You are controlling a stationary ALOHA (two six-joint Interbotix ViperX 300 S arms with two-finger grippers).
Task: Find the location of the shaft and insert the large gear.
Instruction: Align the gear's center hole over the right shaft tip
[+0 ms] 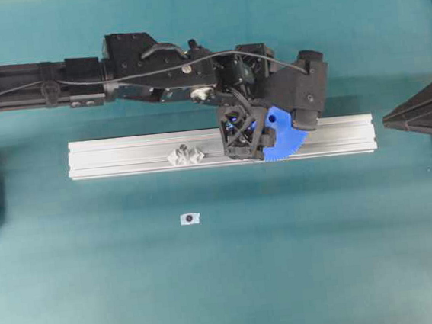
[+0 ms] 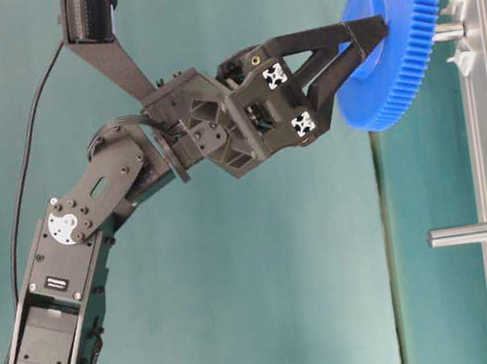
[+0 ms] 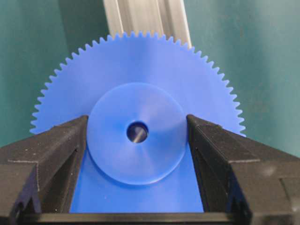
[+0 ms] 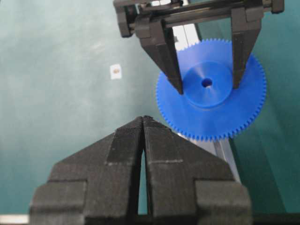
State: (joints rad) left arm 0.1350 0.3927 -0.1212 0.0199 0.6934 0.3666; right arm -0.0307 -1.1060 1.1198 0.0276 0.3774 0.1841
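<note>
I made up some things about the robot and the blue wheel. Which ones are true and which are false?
1. The left pincer grips the large gear by its hub. True.
2. The right pincer is wide open. False: it is shut and holds nothing.
3. The gear lies flat on the green table. False: it is held over the aluminium rail.
4. A second pin stands bare on the rail. True.

tabletop (image 1: 302, 261): teal, matte, evenly lit | aluminium rail (image 1: 123, 152): lies across its middle | soft shadows beside rail
</note>
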